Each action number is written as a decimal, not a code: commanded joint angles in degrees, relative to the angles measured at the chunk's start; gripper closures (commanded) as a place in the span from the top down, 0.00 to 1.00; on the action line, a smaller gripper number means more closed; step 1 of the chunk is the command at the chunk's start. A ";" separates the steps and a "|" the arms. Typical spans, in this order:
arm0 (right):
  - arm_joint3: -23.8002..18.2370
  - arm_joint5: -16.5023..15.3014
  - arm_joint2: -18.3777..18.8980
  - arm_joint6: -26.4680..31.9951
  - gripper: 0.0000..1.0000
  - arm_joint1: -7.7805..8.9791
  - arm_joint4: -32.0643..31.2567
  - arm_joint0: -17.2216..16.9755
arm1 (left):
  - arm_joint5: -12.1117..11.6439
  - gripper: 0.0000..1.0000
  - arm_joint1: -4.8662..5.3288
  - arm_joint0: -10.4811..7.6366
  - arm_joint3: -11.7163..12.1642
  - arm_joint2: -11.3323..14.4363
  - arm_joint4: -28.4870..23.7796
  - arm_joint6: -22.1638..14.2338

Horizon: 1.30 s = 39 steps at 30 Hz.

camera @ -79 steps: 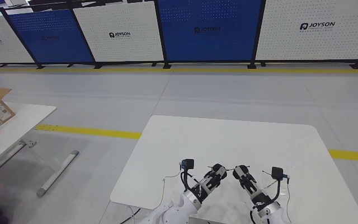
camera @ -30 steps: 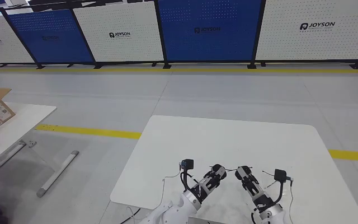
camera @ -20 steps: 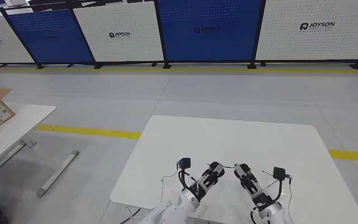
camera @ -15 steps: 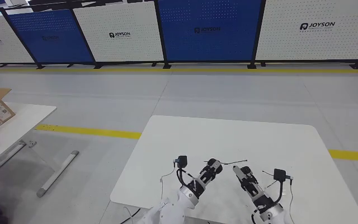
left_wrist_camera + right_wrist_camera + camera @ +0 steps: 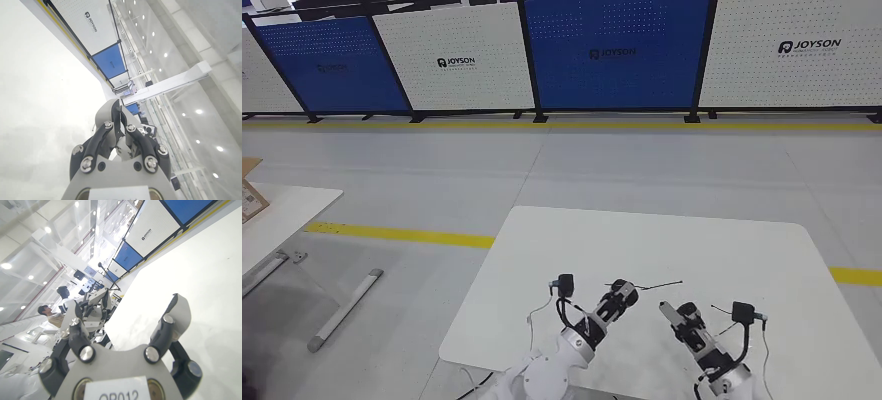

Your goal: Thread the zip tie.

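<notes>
Here, the left gripper pinches the black zip tie over the white table, the right gripper open-fingered just beside it.

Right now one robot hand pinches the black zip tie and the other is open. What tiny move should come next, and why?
Probably ease the right gripper to the free end of the zip tie and close on it. The left gripper is shut on one end, the strap points out toward the open right gripper, and threading likely needs both ends held.
</notes>
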 commanded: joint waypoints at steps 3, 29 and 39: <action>0.21 0.87 0.09 0.09 1.00 0.27 -7.59 0.28 | -0.51 0.00 0.02 0.43 -0.86 -1.78 -8.22 -2.12; 0.76 7.13 -2.39 -5.45 1.00 0.31 -28.52 1.62 | 0.87 0.00 -0.35 -0.69 -0.45 -1.12 -15.60 -5.18; 1.49 5.77 -2.62 -7.91 0.31 0.08 -26.71 1.85 | 1.48 0.00 -0.38 -0.70 -0.74 -0.06 -13.86 -5.47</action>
